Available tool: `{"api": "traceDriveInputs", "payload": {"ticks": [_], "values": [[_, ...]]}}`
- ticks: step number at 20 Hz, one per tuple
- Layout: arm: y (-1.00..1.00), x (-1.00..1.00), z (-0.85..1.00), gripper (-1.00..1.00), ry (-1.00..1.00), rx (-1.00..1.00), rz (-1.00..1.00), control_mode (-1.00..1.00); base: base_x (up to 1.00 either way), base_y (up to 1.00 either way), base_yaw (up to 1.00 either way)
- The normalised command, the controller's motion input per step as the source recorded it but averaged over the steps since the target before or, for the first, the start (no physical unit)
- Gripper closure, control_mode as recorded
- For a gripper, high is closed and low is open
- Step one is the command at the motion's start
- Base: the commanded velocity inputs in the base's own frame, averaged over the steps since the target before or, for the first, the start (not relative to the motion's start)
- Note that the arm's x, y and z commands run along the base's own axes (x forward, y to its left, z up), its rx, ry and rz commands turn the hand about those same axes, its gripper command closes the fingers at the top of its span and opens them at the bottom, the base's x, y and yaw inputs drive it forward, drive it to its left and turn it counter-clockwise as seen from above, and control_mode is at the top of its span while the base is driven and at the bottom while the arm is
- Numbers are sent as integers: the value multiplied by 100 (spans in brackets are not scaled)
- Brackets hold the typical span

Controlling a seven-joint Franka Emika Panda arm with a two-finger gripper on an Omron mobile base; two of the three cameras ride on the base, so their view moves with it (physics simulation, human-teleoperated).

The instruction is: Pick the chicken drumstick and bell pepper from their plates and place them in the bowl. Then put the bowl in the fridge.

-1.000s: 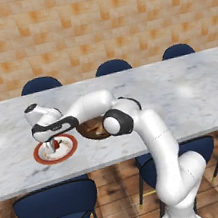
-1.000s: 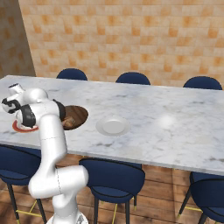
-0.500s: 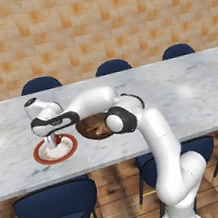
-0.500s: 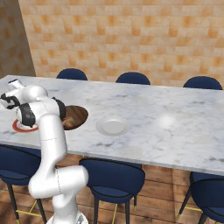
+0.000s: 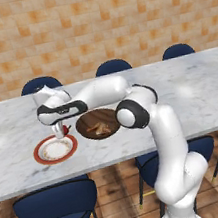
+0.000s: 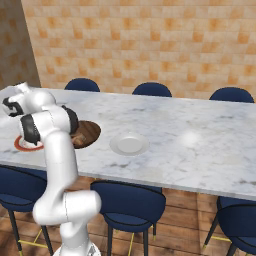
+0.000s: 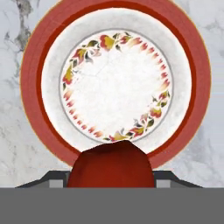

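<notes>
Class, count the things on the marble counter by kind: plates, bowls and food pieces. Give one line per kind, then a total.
Plates: 2 (red-rimmed plate, plain white plate)
Bowls: 1 (wooden bowl)
Food pieces: 2 (chicken drumstick in the bowl, bell pepper held in the gripper)
Total: 5

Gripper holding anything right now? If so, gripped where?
Yes: the gripper holds the small glossy red bell pepper, fingers clamped on its two opposite sides, above the red-rimmed white plate.
</notes>
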Motion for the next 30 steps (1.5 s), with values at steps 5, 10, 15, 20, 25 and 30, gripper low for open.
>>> {"api": "traceDriveInputs", "payload": {"ticks": [5, 10, 15, 20, 25, 30], "values": [[-74, -2, 3, 100, -1, 2, -4, -100, 0, 0, 0], [-71, 15, -4, 100, 0, 5, -8, -100, 0, 0, 0], [-63, 37, -8, 100, 0, 4, -6, -100, 0, 0, 0], [-51, 52, -8, 100, -1, 9, -6, -100, 0, 0, 0], [-27, 59, -6, 100, 0, 2, -13, -100, 0, 0, 0], [-29, 53, -14, 100, 1, 0, -13, -100, 0, 0, 0]]}}
